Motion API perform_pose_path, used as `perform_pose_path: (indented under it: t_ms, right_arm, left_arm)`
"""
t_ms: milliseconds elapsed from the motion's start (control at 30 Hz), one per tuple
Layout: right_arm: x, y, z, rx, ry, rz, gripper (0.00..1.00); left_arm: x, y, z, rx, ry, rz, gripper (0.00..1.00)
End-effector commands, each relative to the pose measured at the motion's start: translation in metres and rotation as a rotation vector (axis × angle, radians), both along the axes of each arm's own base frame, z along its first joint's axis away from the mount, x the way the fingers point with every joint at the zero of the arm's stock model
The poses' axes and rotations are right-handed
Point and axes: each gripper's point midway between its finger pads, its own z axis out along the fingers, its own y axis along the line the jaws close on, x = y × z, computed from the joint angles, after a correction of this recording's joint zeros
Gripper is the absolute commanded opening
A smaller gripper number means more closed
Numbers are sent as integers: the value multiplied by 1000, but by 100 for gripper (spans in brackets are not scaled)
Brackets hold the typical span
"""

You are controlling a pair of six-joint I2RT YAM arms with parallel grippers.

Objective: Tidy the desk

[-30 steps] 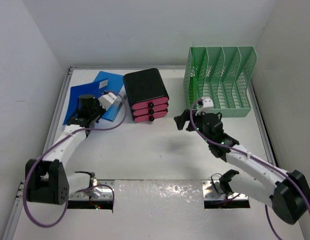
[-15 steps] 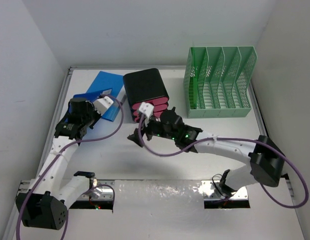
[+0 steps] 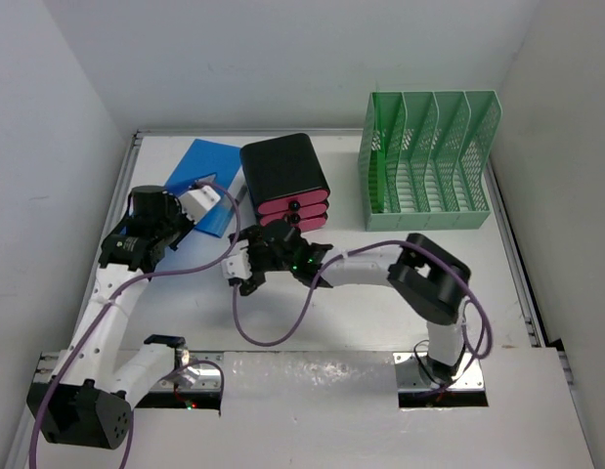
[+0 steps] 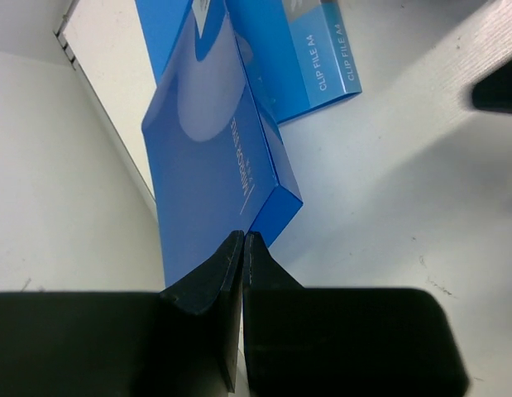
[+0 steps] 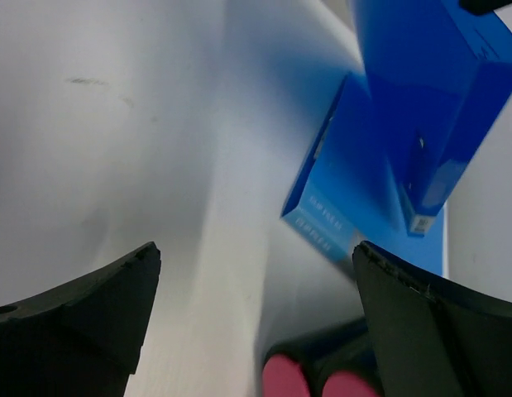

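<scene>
The desk (image 3: 351, 318) is a white tabletop with silver rails. My left gripper (image 3: 168, 213) (image 4: 243, 236) is at the back left, shut on the near corner of a dark blue file box (image 4: 214, 157). It holds the box tilted up off the desk. The box also shows in the right wrist view (image 5: 437, 74). A light blue clip file (image 3: 209, 166) (image 4: 301, 50) (image 5: 346, 190) lies flat beyond it. My right gripper (image 3: 245, 274) (image 5: 256, 252) is open and empty, low over the desk in front of the drawer box and pointing at the blue files.
A black box with pink drawers (image 3: 285, 186) (image 5: 322, 385) stands at the back middle, just right of the files. A mint-green mesh file rack (image 3: 429, 156) stands at the back right. Walls close the left, right and back sides.
My right arm has swung left from near the green rack to in front of the drawer box. My left gripper has risen and tilted, lifting the dark blue file box off the desk.
</scene>
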Motion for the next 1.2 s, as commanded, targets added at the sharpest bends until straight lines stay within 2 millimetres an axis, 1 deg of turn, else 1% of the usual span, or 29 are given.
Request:
perform_pose_path:
  t_ms: [0,33,67,100,133,167,200,333,400,433,500,533,567,600,633,667,700,767,800,833,867,900,933,967,1000,1033,1067,1100,1167]
  right_arm:
    - [23,42,55,162,-175,33,95]
    - [28,47,55,165,-183,22,95]
    - [36,55,66,187,-195,6,95]
    - [44,57,52,172,-169,-36,95]
    - [50,61,59,201,-177,-62,95]
    - [59,64,57,207,-177,-99,96]
    - [65,67,65,230,-190,-114,96]
    - [82,77,59,232,-168,-174,97]
    - [86,83,58,240,-156,-187,97]
    - [89,90,56,248,-155,-187,98]
    - [92,98,52,254,-138,-183,98]
    - [97,106,49,263,-135,-182,97]
    - [99,111,47,267,-132,-181,97]
    - [103,118,58,300,-147,-178,97]
    - [106,122,57,311,-152,-182,96]
    - [110,126,45,318,-142,-191,95]
    - [115,132,63,384,-156,-201,94]
    - [117,136,62,433,-134,-208,87]
    - [117,138,72,471,-137,-195,81]
    - [114,139,72,477,-127,-178,71]
    - [105,143,72,482,-109,-129,67]
    - [100,140,72,478,-97,-107,62]
    - [94,140,72,478,-87,-83,60]
    - [83,142,78,490,-65,-30,58]
    - [77,140,72,479,-40,-4,55]
    - [69,141,73,481,-8,27,50]
    - [57,142,69,468,21,86,48]
    - [52,142,74,476,32,105,47]
    - [47,141,78,495,61,120,45]
  left_arm:
    - [2,2,25,8,-49,-11,0]
    - [0,1,22,9,-37,-15,0]
    - [-1,2,22,12,-32,-17,0]
    - [-2,2,20,16,-22,-22,0]
    - [-3,2,19,18,-16,-23,0]
    - [-6,1,15,20,1,-29,0]
    - [-7,1,14,18,8,-33,0]
    - [-8,1,16,27,26,-43,0]
    - [-9,-1,19,19,29,-48,0]
    - [-8,-6,26,-10,17,-61,0]
    - [-12,-16,29,-53,32,-94,0]
    - [-12,-19,36,-65,26,-104,0]
    - [-13,-20,37,-70,30,-108,0]
    - [-15,-20,37,-69,38,-110,0]
    - [-15,-20,38,-65,37,-112,0]
    - [-16,-19,36,-62,44,-110,0]
    - [-17,-19,34,-60,52,-110,0]
    - [-21,-20,27,-64,75,-117,0]
    - [-21,-21,26,-69,81,-123,0]
    - [-22,-22,24,-69,85,-125,0]
    - [-21,-22,24,-67,84,-127,0]
    - [-21,-20,26,-62,79,-123,0]
    - [-20,-20,26,-61,77,-124,0]
    - [-19,-21,26,-62,79,-125,0]
    - [-19,-22,26,-66,82,-130,0]
    - [-19,-23,25,-67,88,-135,0]
    - [-19,-23,24,-68,92,-136,0]
    - [-20,-23,20,-68,103,-138,0]
    - [-21,-22,17,-62,108,-137,0]
